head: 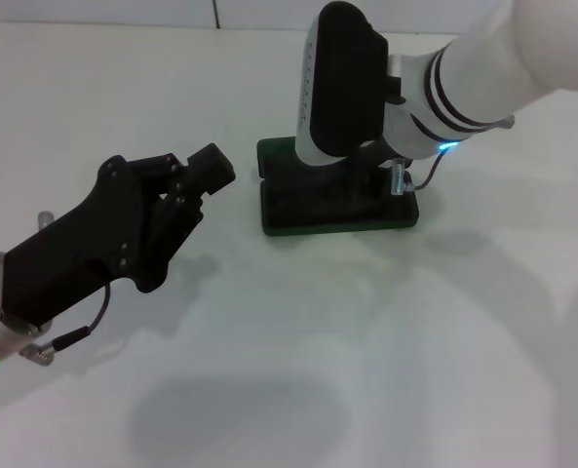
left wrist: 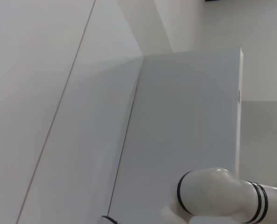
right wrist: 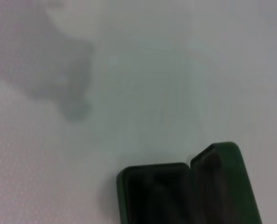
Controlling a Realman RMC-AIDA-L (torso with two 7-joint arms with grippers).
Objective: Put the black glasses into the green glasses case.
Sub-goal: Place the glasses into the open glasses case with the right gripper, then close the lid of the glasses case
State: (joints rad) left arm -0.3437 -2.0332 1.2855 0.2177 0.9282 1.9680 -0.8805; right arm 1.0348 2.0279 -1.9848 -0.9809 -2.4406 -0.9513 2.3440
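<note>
The green glasses case [head: 337,216] lies open on the white table, right of centre in the head view. My right gripper [head: 352,156] hangs directly over it, pointing down, and its own bulky black body covers part of the case. In the right wrist view the case's dark-lined tray [right wrist: 152,196] and raised lid [right wrist: 222,179] show, and no frame is discernible in the dark lining. The black glasses are out of view in every frame. My left gripper [head: 211,168] hovers shut and empty above the table, left of the case.
The white table [head: 386,341] spreads wide in front of and to the left of the case. A pale wall panel [left wrist: 189,121] and part of the right arm [left wrist: 217,193] fill the left wrist view.
</note>
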